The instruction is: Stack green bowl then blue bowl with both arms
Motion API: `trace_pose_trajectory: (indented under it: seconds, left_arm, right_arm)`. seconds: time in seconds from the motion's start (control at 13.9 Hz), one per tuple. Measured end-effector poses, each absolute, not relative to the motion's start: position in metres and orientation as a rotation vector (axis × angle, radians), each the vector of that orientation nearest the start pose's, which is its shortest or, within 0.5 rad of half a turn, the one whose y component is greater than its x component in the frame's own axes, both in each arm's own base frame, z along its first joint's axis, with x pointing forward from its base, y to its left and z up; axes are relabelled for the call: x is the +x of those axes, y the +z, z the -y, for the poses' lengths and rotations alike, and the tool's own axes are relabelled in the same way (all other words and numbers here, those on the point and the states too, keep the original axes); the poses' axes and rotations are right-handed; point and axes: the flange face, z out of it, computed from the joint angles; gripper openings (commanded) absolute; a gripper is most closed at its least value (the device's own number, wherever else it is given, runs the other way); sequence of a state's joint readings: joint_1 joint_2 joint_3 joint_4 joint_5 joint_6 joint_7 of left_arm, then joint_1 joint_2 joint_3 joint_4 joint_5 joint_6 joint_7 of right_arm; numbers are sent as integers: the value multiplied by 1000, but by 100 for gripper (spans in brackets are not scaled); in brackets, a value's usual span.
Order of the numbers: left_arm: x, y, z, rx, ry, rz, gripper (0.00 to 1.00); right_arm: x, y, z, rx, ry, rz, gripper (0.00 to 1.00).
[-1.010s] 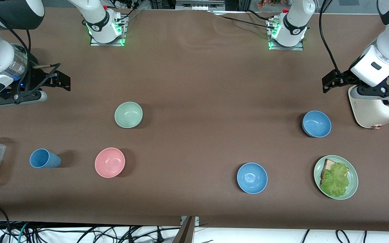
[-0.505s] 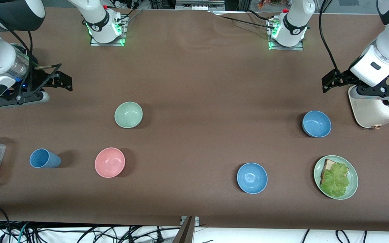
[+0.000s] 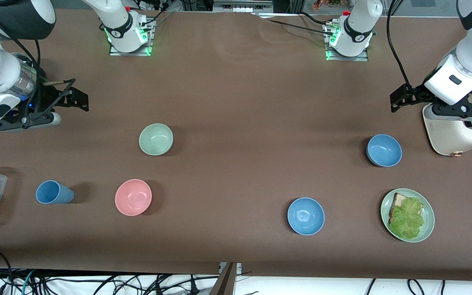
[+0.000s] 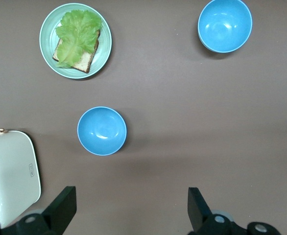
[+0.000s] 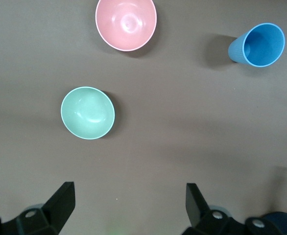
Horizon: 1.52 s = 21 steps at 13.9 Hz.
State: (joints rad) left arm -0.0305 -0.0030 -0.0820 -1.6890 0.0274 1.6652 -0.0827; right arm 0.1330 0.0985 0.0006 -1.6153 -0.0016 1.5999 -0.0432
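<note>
Bowls untouched: the right gripper (image 3: 70,95), jaws spread wide and empty, has crept slightly toward the green bowl (image 3: 156,139), which sits on the table ahead of its fingers and well apart from them (approach barely begun). The left gripper (image 3: 404,98), likewise wide and empty, waits over the toaster's (image 3: 457,131) edge, with the nearer blue bowl (image 3: 384,150) ahead of it.
</note>
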Motion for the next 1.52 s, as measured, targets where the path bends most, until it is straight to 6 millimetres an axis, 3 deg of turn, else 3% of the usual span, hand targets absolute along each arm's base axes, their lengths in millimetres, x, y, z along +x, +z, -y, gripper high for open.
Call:
trace_pose_trajectory:
  seconds: [1.01,1.08,1.23,1.52]
  left_arm:
    - [555,578,61,-3111,30,-54,100]
    - [555,578,61,-3111,30,-53,100]
    - [555,578,60,-3112,30,-50,100]
    - [555,578,58,-3112,31,-41,100]
  right_arm:
    - [574,537,-78,-3113,217,273,100]
    - [573,526,-79,-3102,230,267,100]
    - [571,484,-76,-3091,196,246,100]
    - [545,363,-72,-3094,74,219,99]
